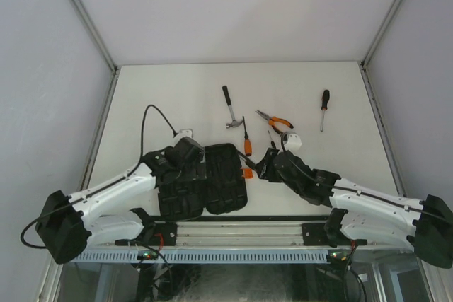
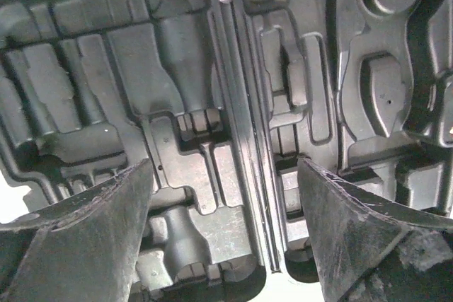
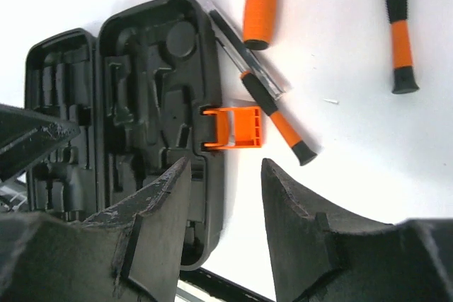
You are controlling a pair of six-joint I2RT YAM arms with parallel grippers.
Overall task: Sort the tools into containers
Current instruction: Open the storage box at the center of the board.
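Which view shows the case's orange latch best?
The right wrist view: the orange latch is large and sharp at the tool case edge. The top external view shows it only as a small orange spot; the left wrist view misses it.

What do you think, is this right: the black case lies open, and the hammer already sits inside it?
Not quite. The case lies open, but the hammer is not inside it: the top view shows it lying on the table, beyond the case.
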